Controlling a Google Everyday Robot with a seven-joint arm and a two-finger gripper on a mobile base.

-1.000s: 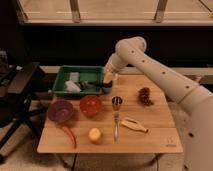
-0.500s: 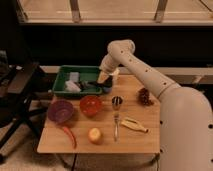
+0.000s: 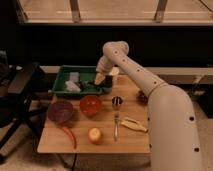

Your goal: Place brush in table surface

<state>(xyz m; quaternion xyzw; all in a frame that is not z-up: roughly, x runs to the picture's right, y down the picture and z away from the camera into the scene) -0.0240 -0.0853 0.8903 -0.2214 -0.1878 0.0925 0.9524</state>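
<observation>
The slim dark brush [image 3: 94, 83] is lying at three o'clock in the green plastic tray [image 3: 60, 82], under the pale gripper [image 3: 100, 79], its state unclear. One red bowl [image 3: 90, 105] and one purple bowl [image 3: 60, 111] are sitting at six o'clock on the wooden counter [image 3: 125, 142].

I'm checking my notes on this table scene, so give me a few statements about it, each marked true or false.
The robot's hand is above the green plastic tray. True.
The round purple bowl sits inside the tray. False: it stands on the light-brown wooden tabletop, beside the red bowl.
The yellow banana lies on the tabletop. True.
The blue-grey sponge block lies on the tabletop. False: it is in the tray.
</observation>
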